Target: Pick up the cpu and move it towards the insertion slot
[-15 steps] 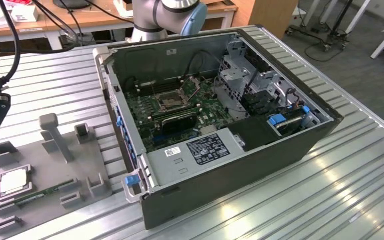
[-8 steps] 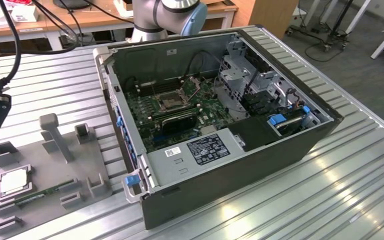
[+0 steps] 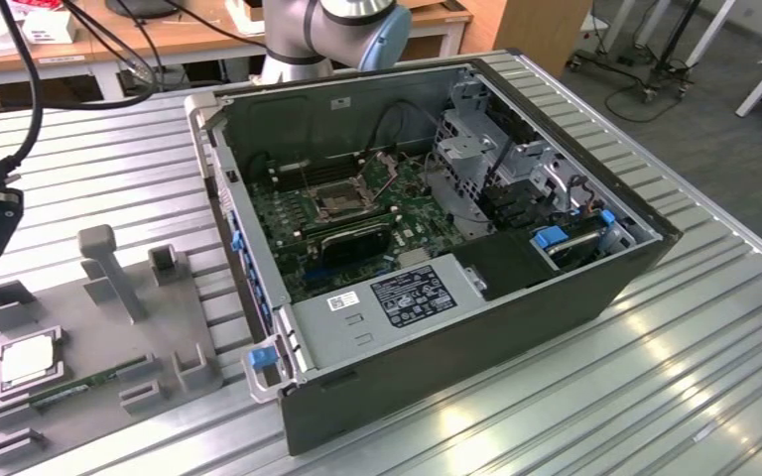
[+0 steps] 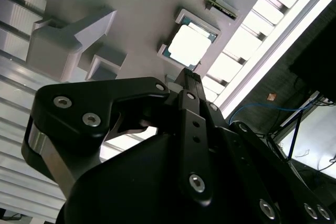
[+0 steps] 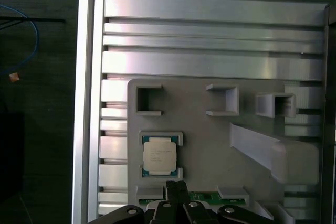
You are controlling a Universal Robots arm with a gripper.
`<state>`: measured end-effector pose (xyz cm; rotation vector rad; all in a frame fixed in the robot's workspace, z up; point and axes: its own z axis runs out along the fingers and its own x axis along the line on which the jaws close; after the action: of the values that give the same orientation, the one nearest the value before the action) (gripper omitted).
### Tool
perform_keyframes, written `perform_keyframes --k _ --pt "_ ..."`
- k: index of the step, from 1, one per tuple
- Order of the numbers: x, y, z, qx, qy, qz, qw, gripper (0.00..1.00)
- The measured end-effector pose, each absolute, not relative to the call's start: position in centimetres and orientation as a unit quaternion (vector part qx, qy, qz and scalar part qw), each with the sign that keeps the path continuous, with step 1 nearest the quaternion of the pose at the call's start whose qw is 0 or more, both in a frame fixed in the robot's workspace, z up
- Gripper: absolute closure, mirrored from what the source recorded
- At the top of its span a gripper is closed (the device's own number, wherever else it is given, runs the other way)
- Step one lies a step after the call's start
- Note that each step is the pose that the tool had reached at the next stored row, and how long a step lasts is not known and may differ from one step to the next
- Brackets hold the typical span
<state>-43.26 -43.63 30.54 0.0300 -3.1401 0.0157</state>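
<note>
Near the cpu (image 5: 160, 156), tool (image 5: 177, 184) closed, empty

No print can be read. The cpu (image 5: 159, 159) bears faint lines, perhaps text. The case label (image 3: 415, 295) is illegible.

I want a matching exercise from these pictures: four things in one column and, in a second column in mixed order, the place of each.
Things
1. cpu
2. slot
3. memory stick
4. gripper

Places
A. on the board inside the open case
B. above the tray, holding nothing
C. in a square recess of the grey tray
D. on edge in the tray, next to the cpu

Pairs: 1-C, 2-A, 3-D, 4-B
</note>
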Motion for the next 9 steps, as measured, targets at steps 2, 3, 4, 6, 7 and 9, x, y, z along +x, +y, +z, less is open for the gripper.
perform_keyframes --k 2,3,4,6,7,9 --pt "-43.26 -43.63 30.49 0.01 -1.0 0.005 0.001 0.89" --pt "-43.26 -43.63 30.49 0.01 -1.0 0.005 0.001 0.89" --pt "-43.26 -43.63 30.49 0.01 -1.0 0.005 0.001 0.89" --pt "-43.26 -43.63 30.42 0.01 -1.0 0.005 0.0 0.89" --pt "-43.27 -43.64 30.38 0.009 -1.0 0.005 0.001 0.89" --pt "-43.27 -43.66 30.29 0.01 -1.0 0.005 0.001 0.89"
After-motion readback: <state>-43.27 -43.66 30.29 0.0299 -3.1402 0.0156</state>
